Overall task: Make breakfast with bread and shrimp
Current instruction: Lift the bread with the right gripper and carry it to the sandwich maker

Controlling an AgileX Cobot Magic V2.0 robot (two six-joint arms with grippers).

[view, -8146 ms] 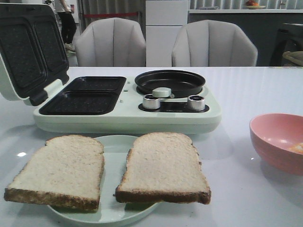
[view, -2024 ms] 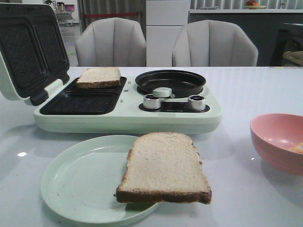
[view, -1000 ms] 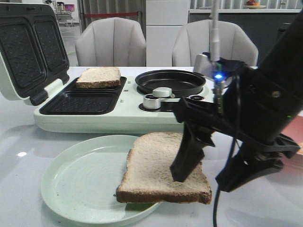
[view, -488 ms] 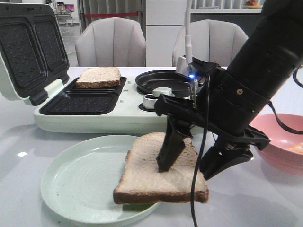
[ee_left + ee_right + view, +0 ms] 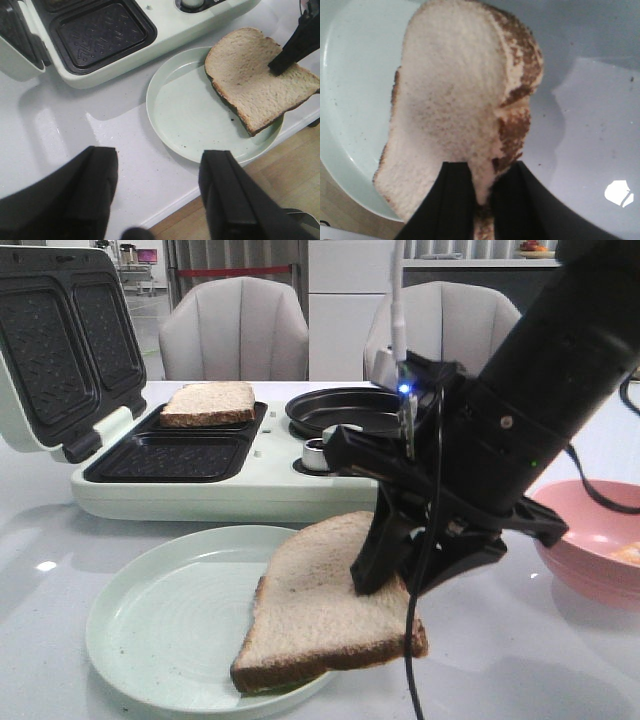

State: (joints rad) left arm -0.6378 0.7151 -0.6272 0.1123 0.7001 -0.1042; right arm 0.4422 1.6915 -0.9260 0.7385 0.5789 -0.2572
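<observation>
My right gripper is shut on the right edge of a bread slice and holds that side tilted up, its front-left corner low over the pale green plate. In the right wrist view the black fingers pinch the slice at its crust. The second bread slice lies in the far well of the open sandwich maker. The pink bowl at the right shows an orange-pink bit of shrimp. My left gripper is open and empty, above the table's front edge near the plate.
The sandwich maker's lid stands open at the left. A round black pan and knobs sit on the maker's right half. Two grey chairs stand behind the table. The near well holds nothing.
My right gripper has closed on the slice and raised its right edge, so the slice now tilts and has shifted slightly left on the plate.
</observation>
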